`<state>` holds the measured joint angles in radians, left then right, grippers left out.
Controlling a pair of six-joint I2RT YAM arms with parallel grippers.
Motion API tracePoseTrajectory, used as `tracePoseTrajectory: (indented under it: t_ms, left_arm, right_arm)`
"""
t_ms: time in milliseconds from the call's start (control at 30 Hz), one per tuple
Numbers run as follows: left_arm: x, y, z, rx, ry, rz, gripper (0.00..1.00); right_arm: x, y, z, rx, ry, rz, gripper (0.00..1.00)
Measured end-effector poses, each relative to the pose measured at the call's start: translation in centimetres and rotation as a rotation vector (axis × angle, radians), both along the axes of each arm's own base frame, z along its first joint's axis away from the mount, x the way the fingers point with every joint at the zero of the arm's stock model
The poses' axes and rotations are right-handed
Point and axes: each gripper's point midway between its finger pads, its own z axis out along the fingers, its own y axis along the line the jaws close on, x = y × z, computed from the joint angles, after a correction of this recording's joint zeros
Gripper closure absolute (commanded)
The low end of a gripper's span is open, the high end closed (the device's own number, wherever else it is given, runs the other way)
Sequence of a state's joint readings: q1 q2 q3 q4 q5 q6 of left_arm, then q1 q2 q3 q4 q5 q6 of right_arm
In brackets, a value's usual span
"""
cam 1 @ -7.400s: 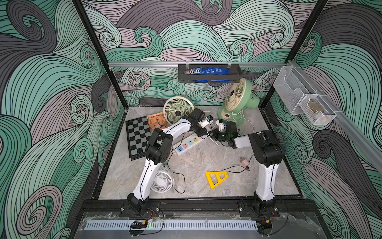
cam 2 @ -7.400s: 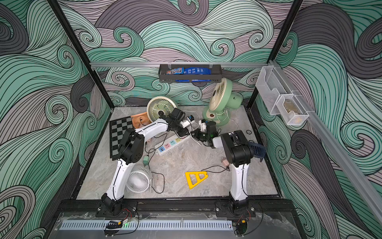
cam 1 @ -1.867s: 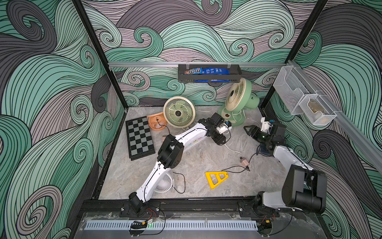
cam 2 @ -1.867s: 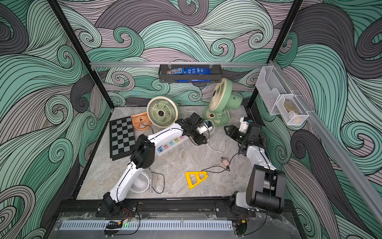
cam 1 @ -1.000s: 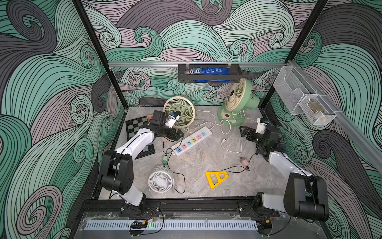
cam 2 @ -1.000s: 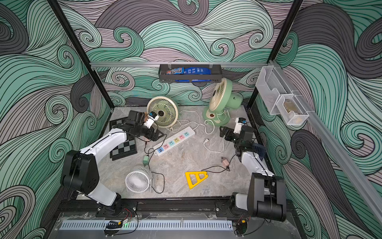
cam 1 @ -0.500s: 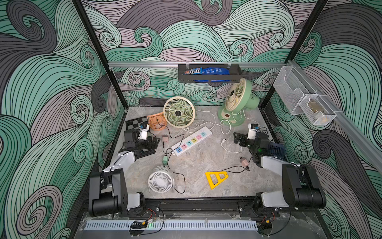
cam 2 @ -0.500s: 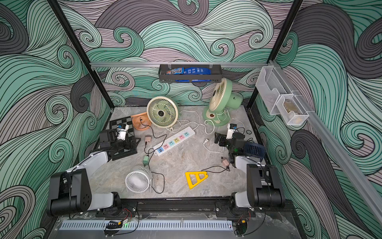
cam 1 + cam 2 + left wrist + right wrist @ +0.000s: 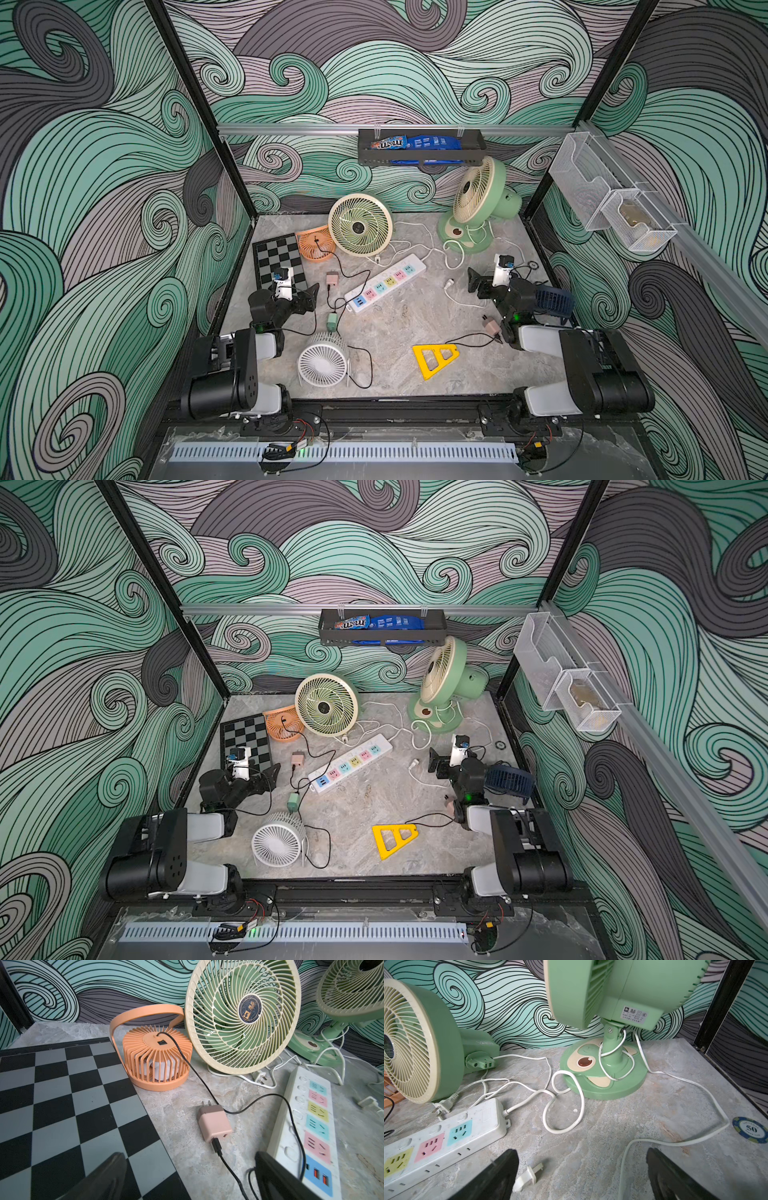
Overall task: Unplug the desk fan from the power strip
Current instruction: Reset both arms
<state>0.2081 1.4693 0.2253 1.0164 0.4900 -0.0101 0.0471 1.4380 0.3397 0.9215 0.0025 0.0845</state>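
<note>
The white power strip [image 9: 386,282] [image 9: 351,762] lies slantwise mid-table, and every pastel socket on it [image 9: 316,1126] [image 9: 431,1146] shows empty. The green desk fan [image 9: 478,199] [image 9: 602,1076] stands at the back right. Its white cord ends in a loose plug [image 9: 449,284] [image 9: 527,1176] on the table, apart from the strip. My left gripper [image 9: 309,296] [image 9: 191,1178] is open, low beside the strip's USB end. My right gripper [image 9: 471,281] [image 9: 581,1174] is open to the right of that loose plug, well above the table, with nothing between the fingers.
A cream round fan [image 9: 360,224] stands at the back, its plug [image 9: 260,1077] loose. Nearby are an orange fan [image 9: 155,1059], a pink adapter [image 9: 214,1122], a chessboard [image 9: 276,262], a white fan [image 9: 322,363], a yellow triangle [image 9: 435,356], a navy fan [image 9: 552,301] and a poker chip [image 9: 750,1129].
Both arms have pulled back from the middle and far table toward the front and folded low at their sides. Both grippers have opened fully. The strip has barely moved, but the desk fan's plug now lies on the table.
</note>
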Motion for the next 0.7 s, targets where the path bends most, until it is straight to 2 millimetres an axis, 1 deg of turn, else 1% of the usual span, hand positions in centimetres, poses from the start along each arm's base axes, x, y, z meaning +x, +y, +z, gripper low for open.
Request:
tracePoseTrajectory:
  t_ms: [133, 167, 333, 433, 500, 700]
  left_arm:
    - [0.1, 0.2, -1.9, -0.013, 0.002, 0.025, 0.01]
    - [0.2, 0.3, -2.0, -0.01, -0.002, 0.035, 0.01]
    - [0.8, 0.8, -0.6, 0.005, -0.07, 0.072, 0.01]
    - [1.0, 1.3, -0.2, 0.006, -0.088, 0.098, 0.01]
    - [1.0, 1.4, -0.1, 0.006, -0.094, 0.11, 0.01]
    - [1.1, 1.7, 0.2, 0.007, -0.103, 0.128, 0.01]
  right_arm:
    - [-0.6, 0.1, 0.5, -0.031, -0.048, -0.004, 0.01]
    - [-0.8, -0.1, 0.6, -0.038, -0.06, -0.009, 0.01]
    - [-1.9, -1.2, 0.6, -0.043, -0.123, -0.052, 0.01]
    - [-2.4, -1.6, -0.5, -0.043, -0.12, -0.061, 0.01]
    - [-2.3, -1.5, -0.9, -0.045, -0.121, -0.055, 0.01]
    - [-2.2, -0.9, 0.2, -0.058, -0.165, -0.033, 0.01]
